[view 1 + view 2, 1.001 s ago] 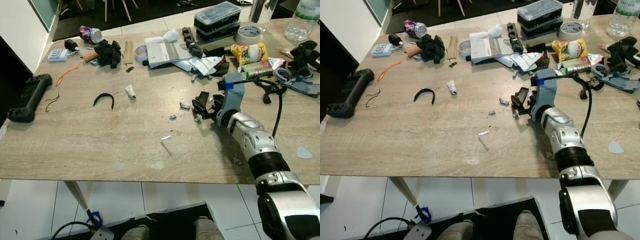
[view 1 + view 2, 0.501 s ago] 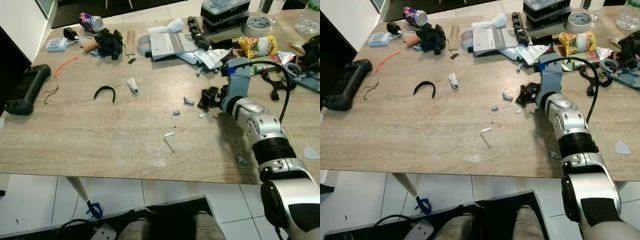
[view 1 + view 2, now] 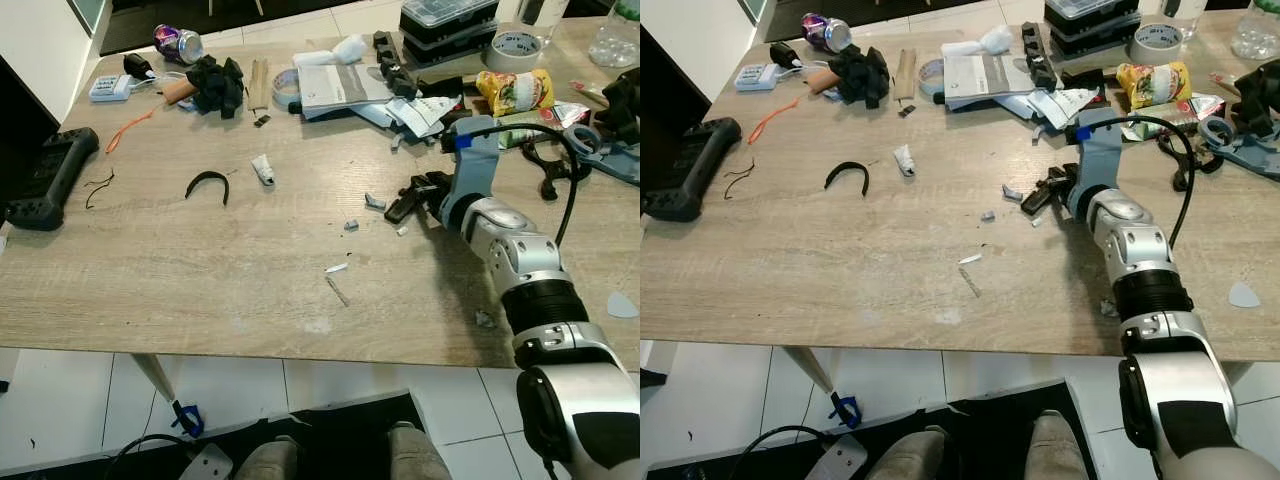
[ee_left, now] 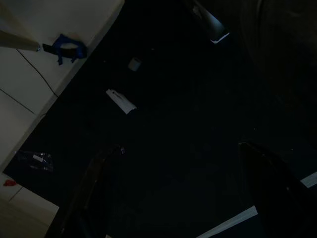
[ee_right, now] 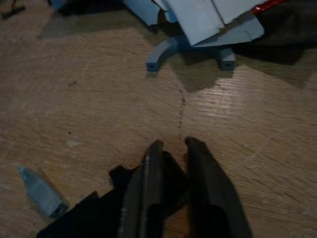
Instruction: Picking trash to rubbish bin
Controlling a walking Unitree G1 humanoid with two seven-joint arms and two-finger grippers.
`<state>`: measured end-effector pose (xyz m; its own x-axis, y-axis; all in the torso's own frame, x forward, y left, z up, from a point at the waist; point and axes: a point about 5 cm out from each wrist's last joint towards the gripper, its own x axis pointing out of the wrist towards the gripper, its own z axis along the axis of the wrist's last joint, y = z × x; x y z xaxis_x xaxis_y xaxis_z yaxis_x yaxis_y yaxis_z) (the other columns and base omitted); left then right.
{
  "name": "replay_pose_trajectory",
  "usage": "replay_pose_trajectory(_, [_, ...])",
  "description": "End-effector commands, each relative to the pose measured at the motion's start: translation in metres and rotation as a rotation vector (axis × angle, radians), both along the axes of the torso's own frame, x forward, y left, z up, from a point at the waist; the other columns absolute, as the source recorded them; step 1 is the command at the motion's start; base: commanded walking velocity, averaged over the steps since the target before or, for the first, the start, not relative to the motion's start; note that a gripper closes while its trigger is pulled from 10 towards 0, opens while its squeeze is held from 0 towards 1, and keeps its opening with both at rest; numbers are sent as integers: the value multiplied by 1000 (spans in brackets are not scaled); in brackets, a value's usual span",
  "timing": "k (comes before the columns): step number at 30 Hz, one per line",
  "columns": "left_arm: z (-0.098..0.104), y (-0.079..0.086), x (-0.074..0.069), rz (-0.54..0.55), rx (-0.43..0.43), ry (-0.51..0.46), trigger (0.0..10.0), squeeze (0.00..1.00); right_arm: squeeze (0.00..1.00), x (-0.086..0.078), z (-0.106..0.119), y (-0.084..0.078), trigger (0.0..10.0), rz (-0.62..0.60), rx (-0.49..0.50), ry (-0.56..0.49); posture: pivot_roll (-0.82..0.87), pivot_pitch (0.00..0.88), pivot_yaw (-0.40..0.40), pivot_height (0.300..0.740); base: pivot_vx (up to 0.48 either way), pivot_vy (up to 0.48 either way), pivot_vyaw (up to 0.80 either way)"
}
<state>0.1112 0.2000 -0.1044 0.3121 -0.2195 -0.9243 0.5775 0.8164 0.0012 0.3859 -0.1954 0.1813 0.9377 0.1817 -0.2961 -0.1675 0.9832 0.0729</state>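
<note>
Right claw (image 3: 408, 205) now stretches leftward, pinching black scrap (image 5: 84, 218).

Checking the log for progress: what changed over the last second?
The right gripper shifted slightly downward, its fingers now nearly together around a black scrap. The scraps on the table stayed put.

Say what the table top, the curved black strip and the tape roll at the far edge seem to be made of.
Table top: pale wood or wood-look laminate, matt; grain lines run across it.
Curved black strip: probably plastic or rubber, dull black; it keeps an arch shape.
Tape roll: grey tape wound on a core, slight sheen; exact tape type unclear.
</note>
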Motion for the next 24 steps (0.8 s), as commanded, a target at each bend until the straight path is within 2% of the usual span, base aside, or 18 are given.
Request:
replay_pose_trajectory(1, [-3, -4, -8, 12, -8, 32, 10000, 0, 0, -5, -17, -2, 0, -9, 49, 63, -58, 219, 111, 740, 0, 0, 0])
replay_pose_trajectory(6, [-2, -7, -1, 15, -10, 23, 10000, 0, 0, -6, -7, -7, 0, -14, 109, -18, -72, 191, 108, 740, 0, 0, 0])
replay_pose_trajectory(8, [-2, -8, 1, 16, -10, 19, 10000, 0, 0, -6, 5, -7, 0, 13, 140, -106, -82, 174, 106, 740, 0, 0, 0])
replay_pose_trajectory(10, [-1, -10, 5, 16, -10, 15, 10000, 0, 0, -7, 26, -6, 0, 55, 198, -244, -95, 154, 107, 740, 0, 0, 0])
replay_pose_trajectory(11, [-1, -10, 5, 16, -10, 15, 10000, 0, 0, -7, 26, -6, 0, 55, 198, -244, -95, 154, 107, 740, 0, 0, 0])
replay_pose_trajectory(12, [0, -11, 8, 14, -9, 11, 10000, 0, 0, -10, 42, -5, 0, 89, 222, -342, -102, 144, 109, 740, 0, 0, 0])
replay_pose_trajectory(13, [0, -11, 8, 14, -9, 11, 10000, 0, 0, -10, 42, -5, 0, 89, 222, -342, -102, 144, 109, 740, 0, 0, 0])
replay_pose_trajectory(18, [1, -15, 14, 6, -10, 4, 10000, 0, 0, -19, 70, -2, 0, 166, 286, -507, -119, 115, 112, 740, 0, 0, 0])
replay_pose_trajectory(22, [2, -17, 19, 4, -11, -2, 10000, 0, 0, -21, 76, -2, 0, 188, 288, -541, -124, 99, 111, 740, 0, 0, 0])
replay_pose_trajectory(24, [2, -18, 20, 5, -11, -5, 10000, 0, 0, -20, 63, -1, 235, 201, 173, -469, -124, 96, 112, 740, 0, 0, 0])
